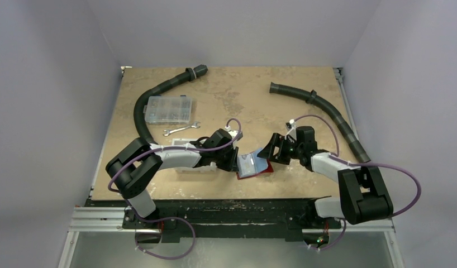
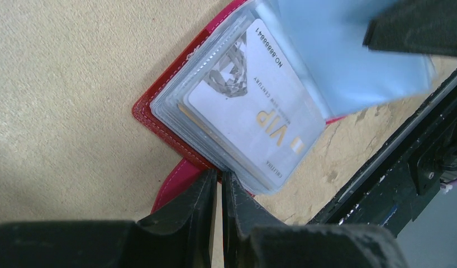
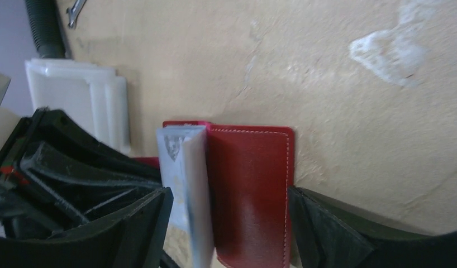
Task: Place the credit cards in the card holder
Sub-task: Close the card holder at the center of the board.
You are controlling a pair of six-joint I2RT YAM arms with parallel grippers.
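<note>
The bin [image 3: 81,95] is partly hidden behind black gripper parts [image 3: 64,156], and overhead it is largely covered by the left arm [image 1: 176,156]. The holder [image 2: 156,121] is cut off by the top edge at the left wrist and by the bottom edge at the right wrist. The blue card [image 2: 338,61] is partly covered by a finger [image 2: 422,25] of the right gripper [image 3: 226,218]. Whether anything is pinched by the left gripper [image 2: 219,187] cannot be told.
</note>
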